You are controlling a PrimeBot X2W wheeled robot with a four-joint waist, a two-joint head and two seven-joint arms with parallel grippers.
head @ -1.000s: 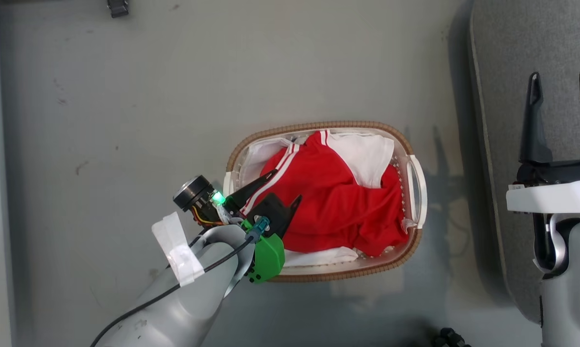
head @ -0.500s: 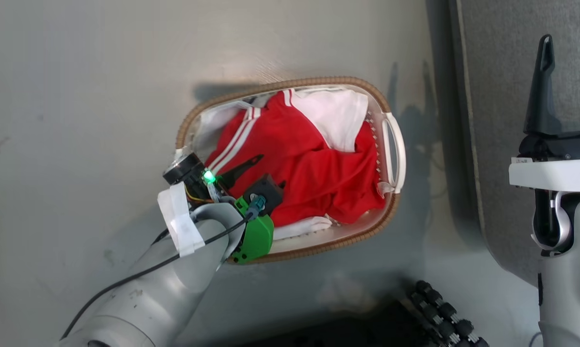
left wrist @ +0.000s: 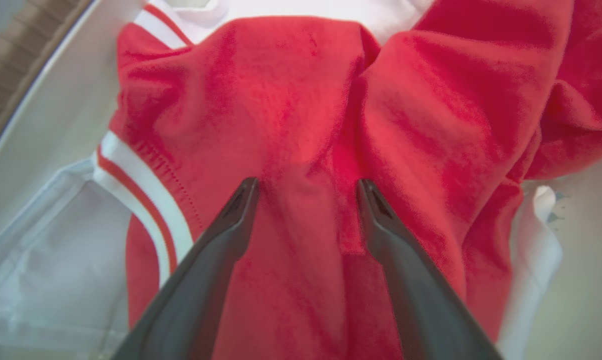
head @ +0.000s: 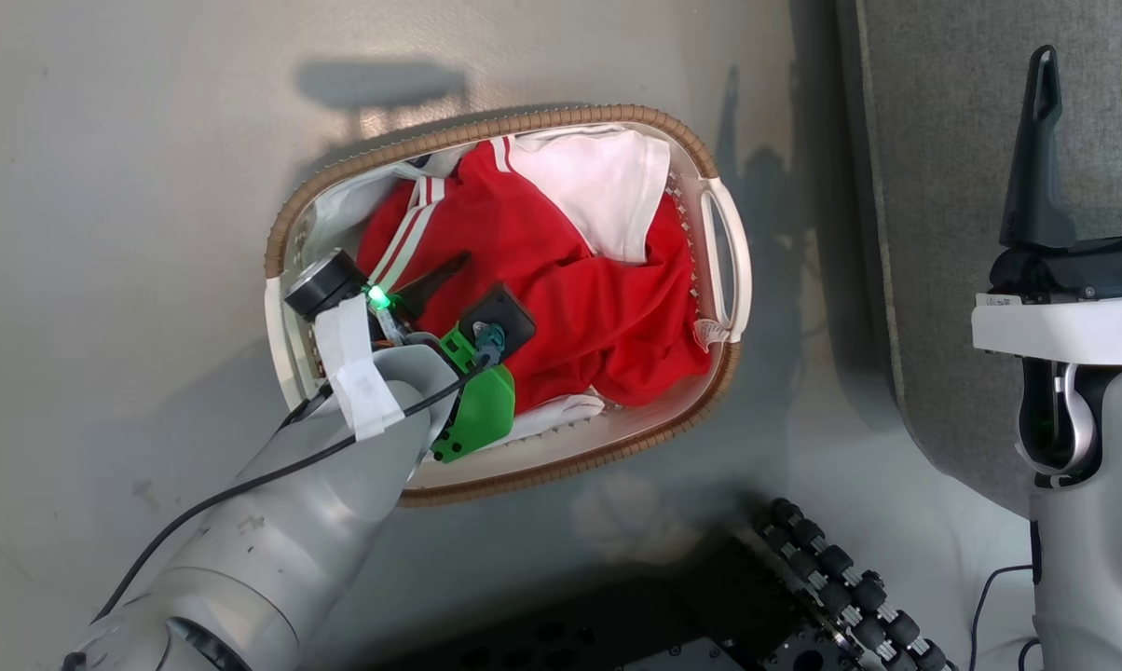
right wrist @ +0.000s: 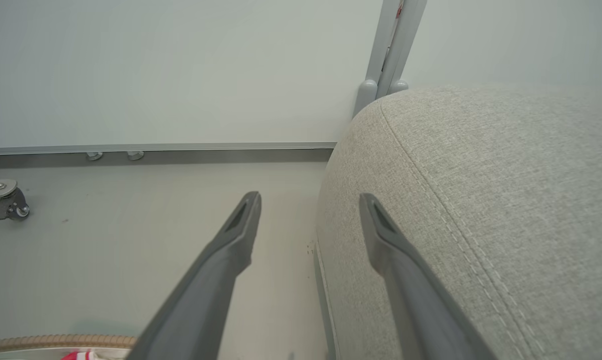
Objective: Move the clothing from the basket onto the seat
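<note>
Slanting in from the lower left of the head view, the left arm (head: 272, 550) ends inside the basket (head: 524, 119), which sits on the pale floor (head: 132, 186). The left gripper (left wrist: 306, 186) is spread wide. In its wrist view the two dark fingers stand apart with their tips right at the red cloth and a raised fold between them, nothing pinched. Whether the tips press into the fabric I cannot tell.

The clothing (head: 580, 289) lies crumpled in the basket, all of it inside the brown rim — mostly red, with white stripe trim near the gripper and a white panel (head: 598, 186) toward the far end. In the wrist view the white liner (left wrist: 56, 250) shows under the striped hem, left of the fingers.

Right of the basket, across a strip of floor, the grey seat (head: 934, 186) runs up the side of the head view. At the far right the right gripper (head: 1092, 51) hangs over the seat, fingers pointing up the view, parted and holding nothing — its wrist view sets one finger over the floor and the other over the seat's rounded, stitched edge.
</note>
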